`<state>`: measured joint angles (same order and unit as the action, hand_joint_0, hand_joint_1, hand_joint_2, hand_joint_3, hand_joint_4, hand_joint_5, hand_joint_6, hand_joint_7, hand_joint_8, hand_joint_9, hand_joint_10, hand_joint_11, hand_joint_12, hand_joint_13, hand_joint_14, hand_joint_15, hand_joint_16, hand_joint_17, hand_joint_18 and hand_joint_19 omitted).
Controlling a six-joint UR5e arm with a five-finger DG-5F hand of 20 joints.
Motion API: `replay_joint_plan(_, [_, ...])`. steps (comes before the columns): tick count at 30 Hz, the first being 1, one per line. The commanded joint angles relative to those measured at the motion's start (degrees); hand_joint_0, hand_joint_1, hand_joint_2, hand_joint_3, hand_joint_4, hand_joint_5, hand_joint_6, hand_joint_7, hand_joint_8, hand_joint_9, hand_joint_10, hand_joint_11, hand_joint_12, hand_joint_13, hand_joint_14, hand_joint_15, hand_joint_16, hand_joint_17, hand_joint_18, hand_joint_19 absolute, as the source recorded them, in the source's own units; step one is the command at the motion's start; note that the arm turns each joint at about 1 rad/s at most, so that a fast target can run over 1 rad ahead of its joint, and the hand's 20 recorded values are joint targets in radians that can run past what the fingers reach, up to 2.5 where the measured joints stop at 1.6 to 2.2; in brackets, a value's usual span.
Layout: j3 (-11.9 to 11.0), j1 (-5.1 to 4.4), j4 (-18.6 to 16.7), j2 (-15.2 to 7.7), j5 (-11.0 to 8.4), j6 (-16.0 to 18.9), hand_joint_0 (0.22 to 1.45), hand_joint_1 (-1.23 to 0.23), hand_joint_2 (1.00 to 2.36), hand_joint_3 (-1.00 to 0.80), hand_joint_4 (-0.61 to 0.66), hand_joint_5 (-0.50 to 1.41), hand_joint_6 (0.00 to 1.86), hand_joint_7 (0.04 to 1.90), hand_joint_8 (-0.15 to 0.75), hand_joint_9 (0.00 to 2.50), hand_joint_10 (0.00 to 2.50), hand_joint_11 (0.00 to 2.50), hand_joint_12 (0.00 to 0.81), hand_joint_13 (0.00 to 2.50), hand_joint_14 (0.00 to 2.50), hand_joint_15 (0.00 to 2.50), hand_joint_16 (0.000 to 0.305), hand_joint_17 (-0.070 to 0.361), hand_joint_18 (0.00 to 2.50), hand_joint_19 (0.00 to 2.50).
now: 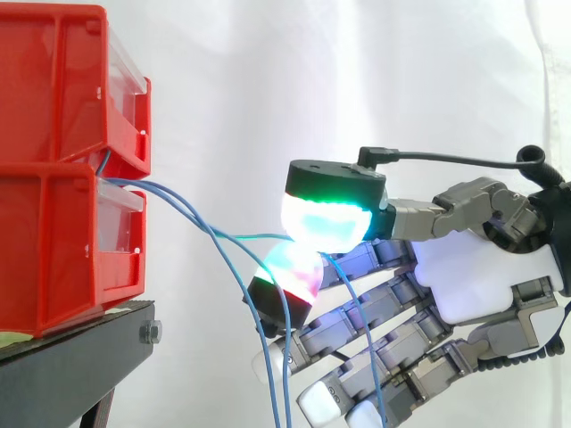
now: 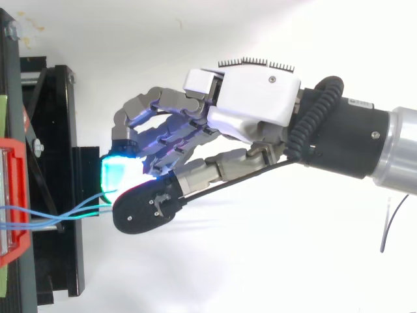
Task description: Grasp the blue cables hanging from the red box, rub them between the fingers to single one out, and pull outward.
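- While the cables (image 1: 183, 203) stretch out from the red box (image 1: 53, 241) on the left, the hand (image 1: 482, 276) has one of them pinched between its thumb pad (image 1: 326, 221) and a finger pad (image 1: 290, 272).
- Past the pinch it just dangles down.
- Box sits on a black stand (image 1: 71, 357).

1. The bins (image 1: 53, 160) are plain bright red.
2. The cables (image 1: 214, 236) are light blue.
3. The hand (image 1: 482, 276) has a white palm and grey fingers (image 1: 393, 339).
4. One pad (image 1: 326, 221) glows green and cyan under a black cap; another glows magenta, green and red.
5. The stand (image 1: 71, 357) is black and the curtain (image 1: 268, 71) is white.
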<state>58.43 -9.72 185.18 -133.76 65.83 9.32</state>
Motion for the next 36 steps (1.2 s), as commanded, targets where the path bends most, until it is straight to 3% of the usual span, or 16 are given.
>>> replay_joint_plan(1, [0.0,-0.04,-0.1,0.0,0.00,0.0,0.56,-0.66,1.00,-0.50,-0.03,-0.17,0.86,1.09,0.204,0.72,0.01,0.31,0.356,0.77,0.02,0.53,0.046,0.103,0.67,0.55])
replay_joint_plan(18, [0.0,0.05,0.0,0.0,0.00,0.0,0.59,-0.67,1.01,-0.42,-0.03,-0.16,0.85,1.11,0.200,0.75,0.01,0.31,0.354,0.78,0.02,0.55,0.045,0.101,0.66,0.58])
replay_joint_plan(26, [0.0,0.05,0.0,0.0,0.00,0.0,0.49,-0.64,1.00,-0.50,0.00,-0.16,0.85,1.10,0.226,0.76,0.01,0.31,0.386,0.79,0.02,0.54,0.051,0.115,0.69,0.57])
replay_joint_plan(36, [0.0,-0.04,0.0,0.0,0.00,0.0,0.49,-0.62,1.00,-0.50,0.00,-0.16,0.84,1.09,0.233,0.77,0.01,0.30,0.387,0.79,0.02,0.54,0.051,0.116,0.69,0.57])
